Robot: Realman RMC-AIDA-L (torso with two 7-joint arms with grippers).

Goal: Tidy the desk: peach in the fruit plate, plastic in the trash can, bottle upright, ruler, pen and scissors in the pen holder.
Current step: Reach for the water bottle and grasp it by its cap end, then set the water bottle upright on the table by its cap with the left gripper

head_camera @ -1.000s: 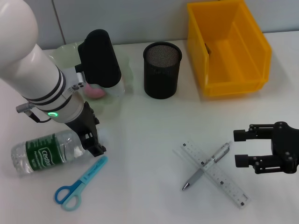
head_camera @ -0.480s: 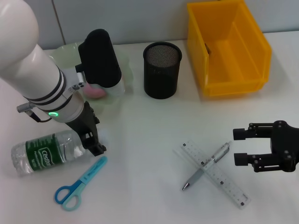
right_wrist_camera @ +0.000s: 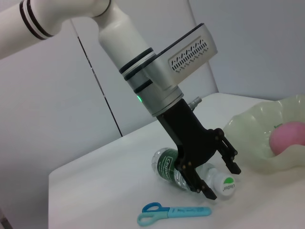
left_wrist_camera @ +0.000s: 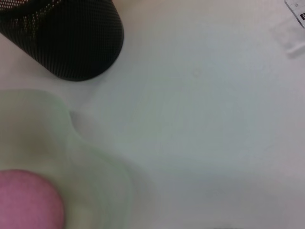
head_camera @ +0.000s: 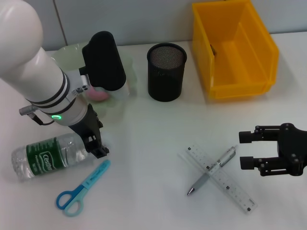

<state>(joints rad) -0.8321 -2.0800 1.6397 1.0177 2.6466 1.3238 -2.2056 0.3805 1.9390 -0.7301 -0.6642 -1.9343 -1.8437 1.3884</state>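
The clear bottle [head_camera: 48, 155] with a green label lies on its side at the front left. My left gripper [head_camera: 96, 143] stands open over its neck, a finger on each side near the white cap [right_wrist_camera: 227, 186]. The pink peach [head_camera: 98, 94] rests in the pale green fruit plate [head_camera: 67, 55]. Blue scissors [head_camera: 81, 189] lie in front of the bottle. A silver pen [head_camera: 213, 170] lies across the clear ruler [head_camera: 225, 184] at the front right. My right gripper [head_camera: 249, 150] hovers open just right of them. The black mesh pen holder [head_camera: 166, 72] stands behind. Some plastic shows.
A yellow bin [head_camera: 235, 84] stands at the back right, next to the pen holder. My left arm's white forearm [head_camera: 33, 76] and black wrist cover part of the fruit plate. Bare white table [head_camera: 153, 139] lies between the two grippers.
The left arm's wrist has edged very slightly to the right over the plate. The bottle, scissors, pen, ruler and right gripper have stayed where they were.
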